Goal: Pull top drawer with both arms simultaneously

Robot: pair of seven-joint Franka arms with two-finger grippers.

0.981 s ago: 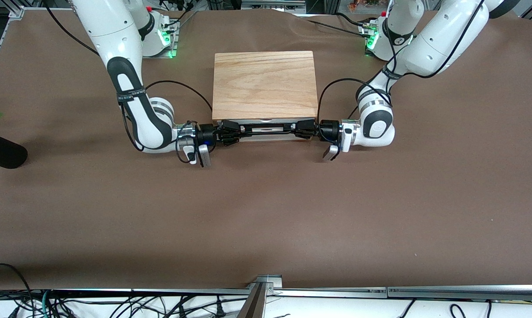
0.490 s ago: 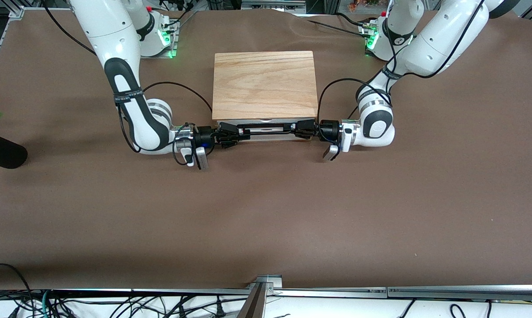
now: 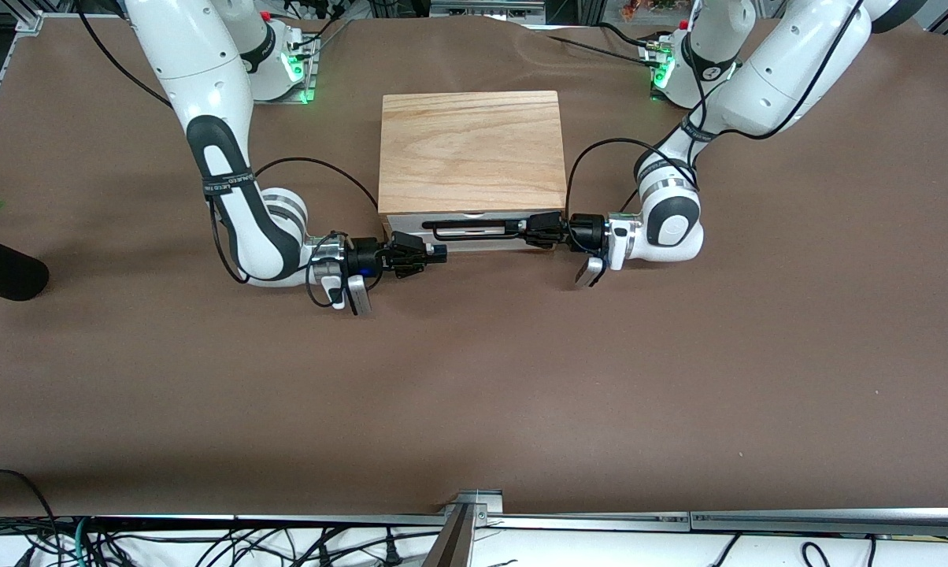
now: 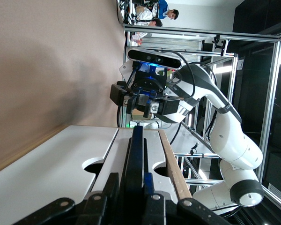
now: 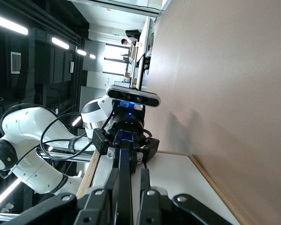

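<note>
Top drawer: it is sitting in the face of the light-wood box that is turned to the front camera, its white front showing under the box's top.
Bar handle: it is running black and thin across that white front.
Left gripper: I am reaching it in from the left arm's end of the table and pinching the bar handle's end on that side between its fingers.
Right gripper: I am holding it low over the table, just beside the bar handle's end toward the right arm's end of the table; I cannot tell its grip.
</note>
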